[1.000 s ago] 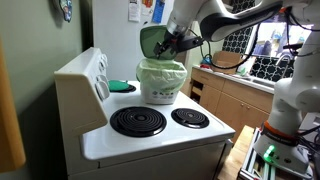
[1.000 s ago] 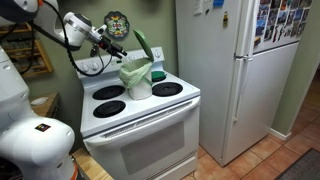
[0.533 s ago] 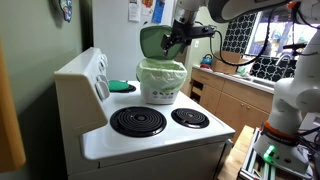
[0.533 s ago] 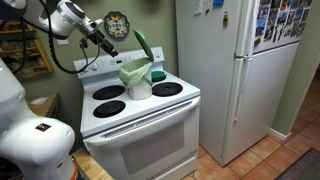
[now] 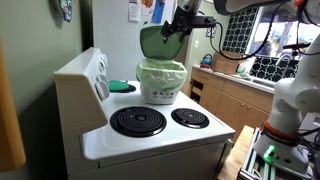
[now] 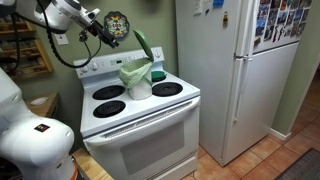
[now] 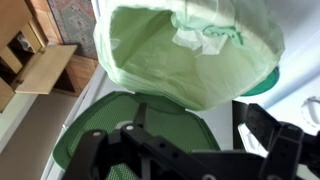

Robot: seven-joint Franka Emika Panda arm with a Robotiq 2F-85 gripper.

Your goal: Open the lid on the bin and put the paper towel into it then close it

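My tool (image 5: 172, 27) hangs up beside the raised green lid (image 5: 153, 40), its fingers apart and empty as far as the wrist view shows. The bin (image 5: 160, 82) stands toward the back of the stovetop (image 5: 95, 140), between the burners. Looking down through the wrist view, the paper towel (image 7: 205, 38) lies crumpled inside the pale green liner (image 7: 150, 70), so I judge only the closing is left.

My worries from here:
- The bin looks light. If I push the lid sideways rather than down over its hinge, the whole thing may skid on the smooth stovetop or tip.
- The liner billows over the rim. It could bunch under the lid and keep it from seating.
- A spread finger could snag the liner and drag the towel back out.
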